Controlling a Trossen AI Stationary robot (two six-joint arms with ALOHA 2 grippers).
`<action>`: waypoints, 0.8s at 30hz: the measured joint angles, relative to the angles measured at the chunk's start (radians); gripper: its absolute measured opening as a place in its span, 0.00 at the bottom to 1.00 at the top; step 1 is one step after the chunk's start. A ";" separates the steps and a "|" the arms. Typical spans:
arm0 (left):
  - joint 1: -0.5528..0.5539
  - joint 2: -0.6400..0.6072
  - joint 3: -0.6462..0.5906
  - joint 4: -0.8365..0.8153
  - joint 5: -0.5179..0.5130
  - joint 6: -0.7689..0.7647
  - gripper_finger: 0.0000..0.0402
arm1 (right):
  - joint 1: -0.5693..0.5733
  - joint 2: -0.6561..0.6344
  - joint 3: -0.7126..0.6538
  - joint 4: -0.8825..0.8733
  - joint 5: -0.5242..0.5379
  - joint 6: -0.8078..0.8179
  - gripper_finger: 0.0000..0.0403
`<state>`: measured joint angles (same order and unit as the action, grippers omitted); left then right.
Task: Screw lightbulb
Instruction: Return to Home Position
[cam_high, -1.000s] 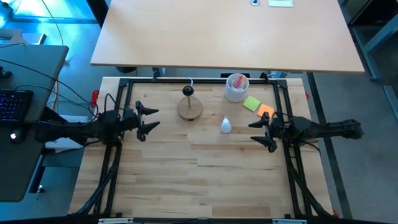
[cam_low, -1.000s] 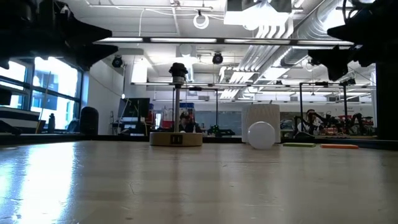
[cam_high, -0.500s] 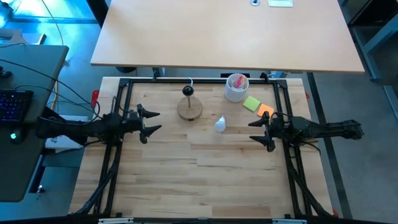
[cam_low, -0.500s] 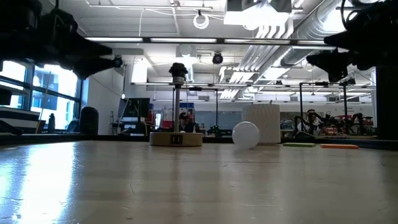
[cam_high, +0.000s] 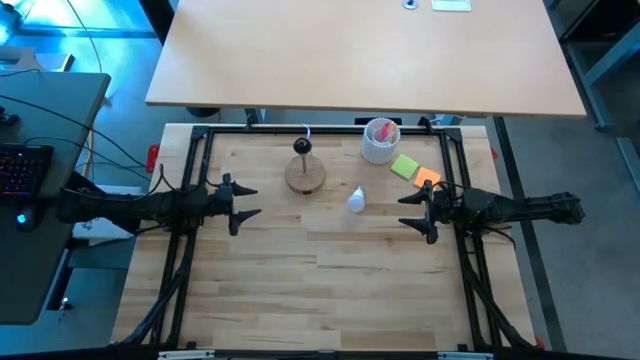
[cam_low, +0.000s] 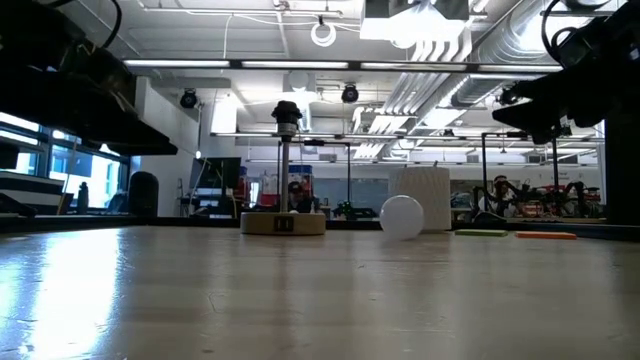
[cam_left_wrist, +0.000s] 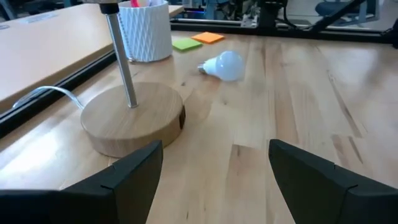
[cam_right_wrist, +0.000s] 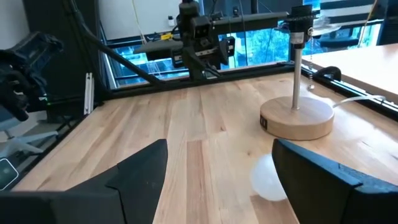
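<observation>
Jaws open, empty on left gripper (cam_high: 248, 201) & right gripper (cam_high: 405, 209); lightbulb (cam_high: 355, 201) loose on surface (cam_high: 330, 270); prob light, fragile; grab globe gently.

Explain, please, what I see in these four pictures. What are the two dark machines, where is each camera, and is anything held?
These are two dark robot arms at a wooden table. One picture looks down from above, one looks level across the tabletop, and two come from cameras on the arms' wrists. From above, the left gripper is on the left and the right gripper on the right; both are open and hold nothing. Between them the small white lightbulb lies on its side on the wood, beside a round wooden lamp stand whose socket is empty. Farther back are a white cup, a green note and an orange note.
</observation>
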<state>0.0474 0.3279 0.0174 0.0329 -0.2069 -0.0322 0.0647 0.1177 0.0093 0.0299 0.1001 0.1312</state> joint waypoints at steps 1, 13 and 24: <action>0.000 0.000 0.000 -0.001 0.000 0.000 0.72 | 0.000 0.000 0.000 0.000 0.000 -0.002 0.71; -0.035 -0.095 0.000 -0.006 0.006 0.000 0.72 | 0.004 -0.012 0.000 0.000 -0.002 -0.001 0.71; -0.020 -0.324 -0.002 0.069 0.014 0.000 0.72 | 0.019 -0.118 0.000 0.022 -0.014 -0.001 0.71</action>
<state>0.0271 0.0037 0.0150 0.1019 -0.1929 -0.0326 0.0836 -0.0002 0.0093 0.0522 0.0860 0.1307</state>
